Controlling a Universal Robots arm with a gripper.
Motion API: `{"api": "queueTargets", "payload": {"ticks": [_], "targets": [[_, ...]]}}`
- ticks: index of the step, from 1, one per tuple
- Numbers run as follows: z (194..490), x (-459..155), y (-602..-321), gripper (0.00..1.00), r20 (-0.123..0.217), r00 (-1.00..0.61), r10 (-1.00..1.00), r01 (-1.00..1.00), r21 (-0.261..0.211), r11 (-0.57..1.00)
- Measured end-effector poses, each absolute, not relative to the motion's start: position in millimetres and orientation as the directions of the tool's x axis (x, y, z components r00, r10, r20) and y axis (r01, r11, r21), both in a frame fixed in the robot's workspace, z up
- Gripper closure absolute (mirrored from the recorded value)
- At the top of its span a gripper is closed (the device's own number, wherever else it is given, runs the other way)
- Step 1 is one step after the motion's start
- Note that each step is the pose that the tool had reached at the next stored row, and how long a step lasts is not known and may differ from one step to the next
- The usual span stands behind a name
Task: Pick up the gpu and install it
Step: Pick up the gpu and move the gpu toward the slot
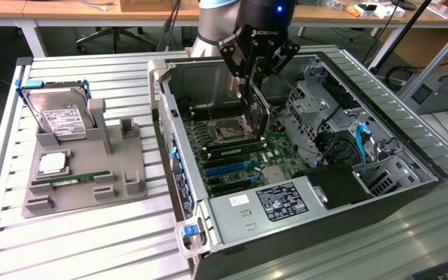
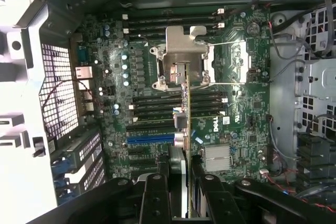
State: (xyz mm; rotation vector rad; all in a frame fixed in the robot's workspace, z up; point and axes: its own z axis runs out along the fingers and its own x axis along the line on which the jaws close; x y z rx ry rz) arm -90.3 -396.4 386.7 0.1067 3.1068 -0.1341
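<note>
Picking up is done: the gripper (image 1: 247,80) is pinching the gpu (image 1: 258,116) by its upper edge, jaws pressed against its two faces. The card hangs on edge inside the open computer case (image 1: 173,105), over the motherboard (image 2: 247,103) near the CPU socket (image 1: 230,132). Installing is not done. Its lower edge looks clear of the board and away from the blue expansion slot (image 2: 149,140), though the angle makes that hard to confirm
</note>
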Motion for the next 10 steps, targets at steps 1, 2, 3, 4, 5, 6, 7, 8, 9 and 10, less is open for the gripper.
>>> {"api": "queueTargets", "payload": {"ticks": [1,2,3,4,5,6,7,8,9,10], "targets": [[386.6,-89.9,-396.4,0.73,-0.033,-0.997,0.067,0.070,-0.085,0.994],[386.4,-89.3,-396.3,0.73,-0.033,-0.997,0.067,0.070,-0.086,0.994],[386.3,-88.9,-396.4,0.73,-0.033,-0.997,0.067,0.070,-0.087,0.994],[386.2,-88.5,-396.4,0.73,-0.033,-0.997,0.067,0.070,-0.087,0.994],[386.0,-88.1,-396.3,0.73,-0.033,-0.997,0.067,0.070,-0.088,0.994],[385.9,-87.7,-396.4,0.73,-0.033,-0.997,0.067,0.070,-0.088,0.994],[385.7,-87.3,-396.3,0.73,-0.033,-0.997,0.067,0.070,-0.088,0.994],[385.6,-86.9,-396.3,0.73,-0.033,-0.997,0.067,0.070,-0.089,0.994],[385.4,-86.6,-396.3,0.73,-0.033,-0.997,0.067,0.070,-0.089,0.994],[385.2,-85.9,-396.4,0.73,-0.033,-0.997,0.067,0.070,-0.090,0.993]]}}
